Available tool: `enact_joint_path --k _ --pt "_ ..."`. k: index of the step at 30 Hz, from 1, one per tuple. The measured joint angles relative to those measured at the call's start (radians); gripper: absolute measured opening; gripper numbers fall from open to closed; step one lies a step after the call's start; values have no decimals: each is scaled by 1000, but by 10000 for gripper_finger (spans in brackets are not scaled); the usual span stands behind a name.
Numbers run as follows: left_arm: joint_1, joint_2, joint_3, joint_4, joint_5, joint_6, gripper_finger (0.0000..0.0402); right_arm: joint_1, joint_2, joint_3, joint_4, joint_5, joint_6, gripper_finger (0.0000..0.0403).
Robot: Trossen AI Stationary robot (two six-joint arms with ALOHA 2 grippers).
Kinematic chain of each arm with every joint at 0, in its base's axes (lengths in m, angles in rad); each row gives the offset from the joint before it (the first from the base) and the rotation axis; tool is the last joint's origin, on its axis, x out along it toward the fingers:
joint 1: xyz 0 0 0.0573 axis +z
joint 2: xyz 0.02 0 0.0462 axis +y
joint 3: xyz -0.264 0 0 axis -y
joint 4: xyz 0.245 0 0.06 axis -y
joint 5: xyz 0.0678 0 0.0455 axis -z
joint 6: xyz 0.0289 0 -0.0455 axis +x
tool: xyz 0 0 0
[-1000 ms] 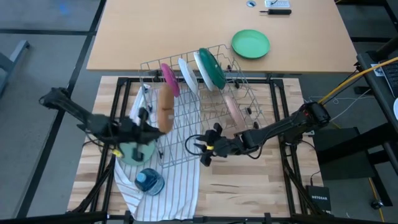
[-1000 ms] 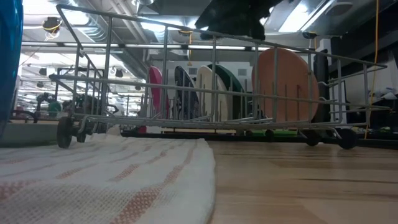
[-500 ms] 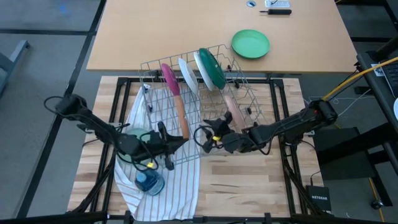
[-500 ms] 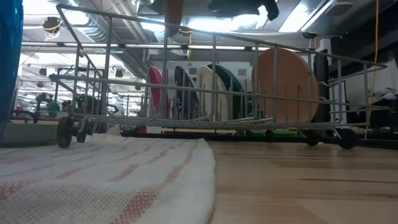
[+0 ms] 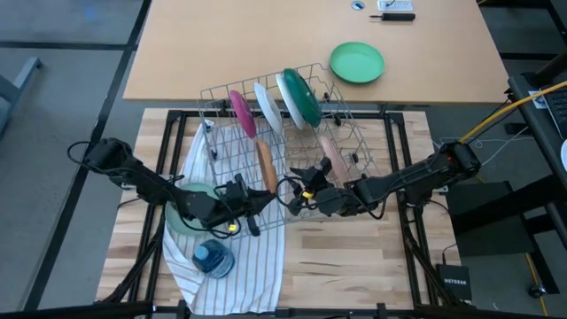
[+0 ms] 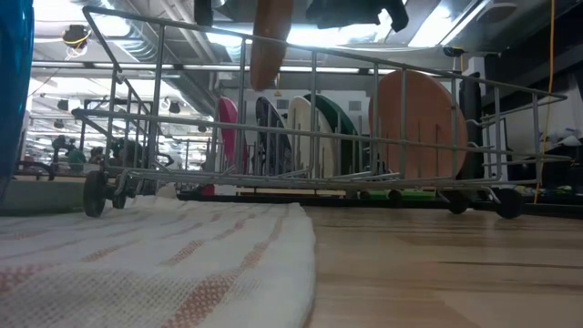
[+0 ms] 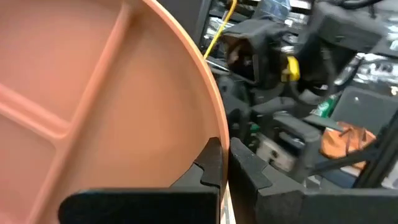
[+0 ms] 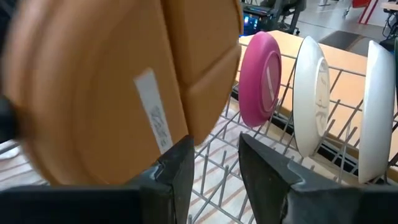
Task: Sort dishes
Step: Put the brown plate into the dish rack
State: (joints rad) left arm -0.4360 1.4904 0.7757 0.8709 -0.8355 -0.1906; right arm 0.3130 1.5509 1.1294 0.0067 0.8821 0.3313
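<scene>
The brown plate (image 5: pixel 264 166) stands on edge over the wire rack (image 5: pixel 347 135), clenched at its rim by the left end effector (image 5: pixel 251 206). A white sticker (image 8: pixel 153 112) on its back is unreadable. The right end effector (image 5: pixel 297 197) hovers released just beside it.

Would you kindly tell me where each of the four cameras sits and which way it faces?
High view: overhead, looking straight down at the rack, both arms showing.
Low view: at tabletop height, level through the rack; arm parts at top.
Left wrist view: on the left arm, facing the brown plate that the left gripper holds.
Right wrist view: on the right arm, past the right gripper, jaws open.
Shared: both wrist views show the brown plate.
</scene>
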Motion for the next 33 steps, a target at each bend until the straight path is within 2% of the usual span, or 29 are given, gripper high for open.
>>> enact_joint_path --k 9,28,33 --pt "21 57 0 5 13 -92 0 1 0 1 -9 0 -30 129" --pt "17 58 0 -27 -44 -127 0 -1 0 1 -9 0 -52 129" --pt "17 57 1 -91 -48 -201 0 -11 0 1 -8 7 -53 129"
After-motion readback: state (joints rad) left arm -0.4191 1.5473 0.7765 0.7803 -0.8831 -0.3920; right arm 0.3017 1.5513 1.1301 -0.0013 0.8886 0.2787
